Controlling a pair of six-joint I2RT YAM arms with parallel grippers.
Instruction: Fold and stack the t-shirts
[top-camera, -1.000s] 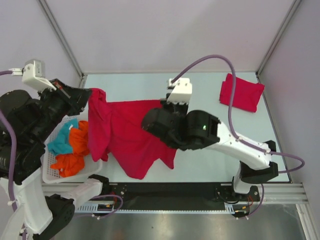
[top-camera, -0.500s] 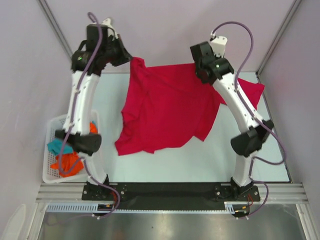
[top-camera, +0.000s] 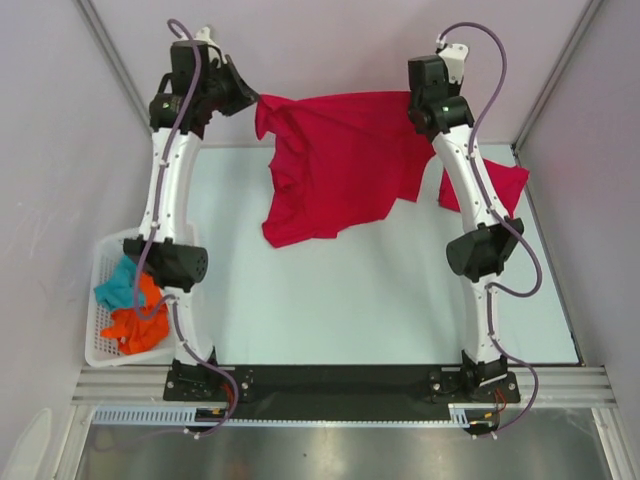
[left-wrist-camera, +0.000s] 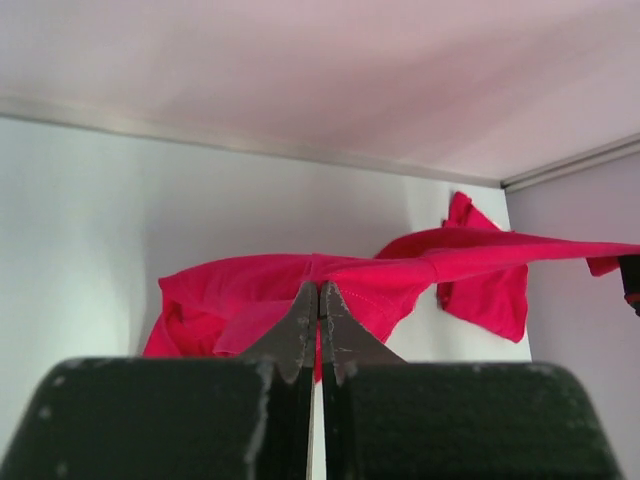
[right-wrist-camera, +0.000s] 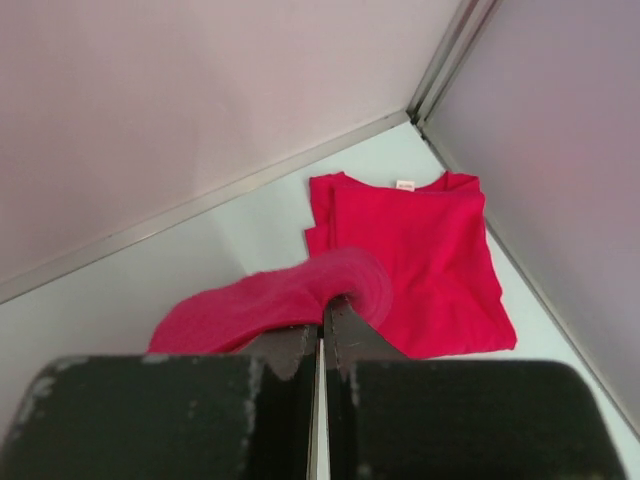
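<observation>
The left jaws and right jaws each pinch a top corner of the red t-shirt (top-camera: 335, 160), stretched aloft over the far edge of the worktop (top-camera: 330, 300), beside a folded t-shirt (top-camera: 508, 188). Pulled tighter, either thin pinch could slip. Half a second ago the cloth hung lower and nearer.
</observation>
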